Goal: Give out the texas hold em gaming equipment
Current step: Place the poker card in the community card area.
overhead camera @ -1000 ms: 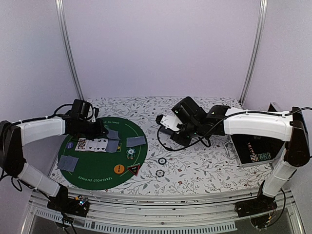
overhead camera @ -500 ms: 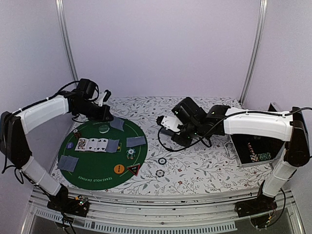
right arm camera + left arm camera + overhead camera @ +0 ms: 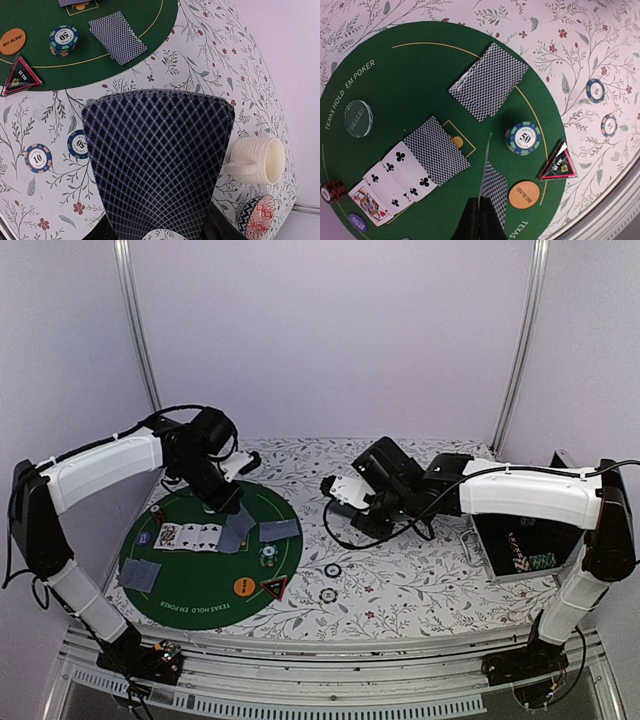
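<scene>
left pincer (image 3: 479, 220) first: clenched on a single grey-blue-backed card (image 3: 492, 192), pinched by its bottom edge and seen almost edge-on, hanging over the right side of the green mat (image 3: 420, 65). i'd call this step dealing: one card in hand, looking for its spot.

just past the card sit the orange disc button (image 3: 524, 194) and the black-and-red triangular marker (image 3: 559, 164), then the chip stack (image 3: 523, 138). further on, the face-up clubs (image 3: 395, 177) with a face-down card (image 3: 437, 150) beside them, another face-down pair (image 3: 488, 81), and the clear disc (image 3: 358, 117). two loose chips (image 3: 595, 90) lie off the mat on the flowered cloth.

next move, i reckon: swing over a bare patch of green, lower until the card lies flat, then let go, keeping clear of the button.

my right pincer (image 3: 345, 492) is grasping the rest of the deck (image 3: 157, 165), held above the cloth, well apart from the mat.

the left wrist view shows the pinched card; the top view shows it too. only the right wrist view shows the cream mug (image 3: 255, 160) and red-patterned dish (image 3: 256, 215). only the top view catches the open case (image 3: 520, 550) far right.
</scene>
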